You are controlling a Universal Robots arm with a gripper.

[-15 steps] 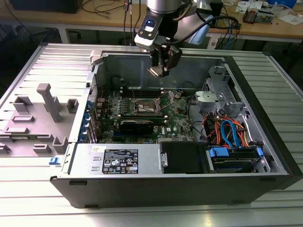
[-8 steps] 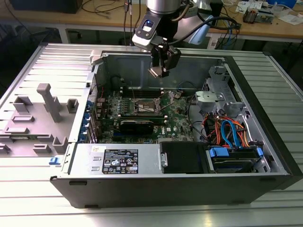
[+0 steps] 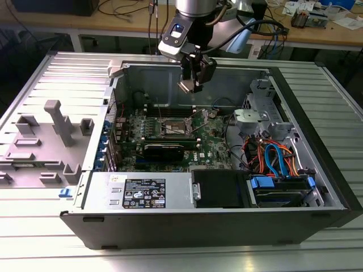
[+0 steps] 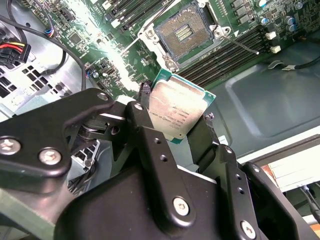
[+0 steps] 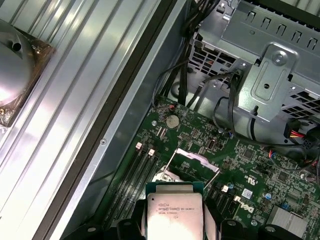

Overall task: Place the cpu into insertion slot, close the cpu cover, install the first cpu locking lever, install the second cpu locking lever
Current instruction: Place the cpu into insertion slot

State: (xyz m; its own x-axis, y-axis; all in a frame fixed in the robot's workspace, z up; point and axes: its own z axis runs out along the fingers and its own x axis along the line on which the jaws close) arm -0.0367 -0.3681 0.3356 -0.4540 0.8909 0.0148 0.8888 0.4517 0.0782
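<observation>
Claw [image 3: 190, 85] grips cpu [image 4: 177, 109] edges, well above open insertion slot [image 4: 184, 34].

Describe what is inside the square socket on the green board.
The socket is empty: the second wrist view shows its dark floor and rows of contacts. The chip, clamped in the gripper, hides part of it in the first wrist view.

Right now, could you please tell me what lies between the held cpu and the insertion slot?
Nothing blocks it. In the exterior view the cpu, clamped in the hand, hangs above the open insertion slot with only air between.
</observation>
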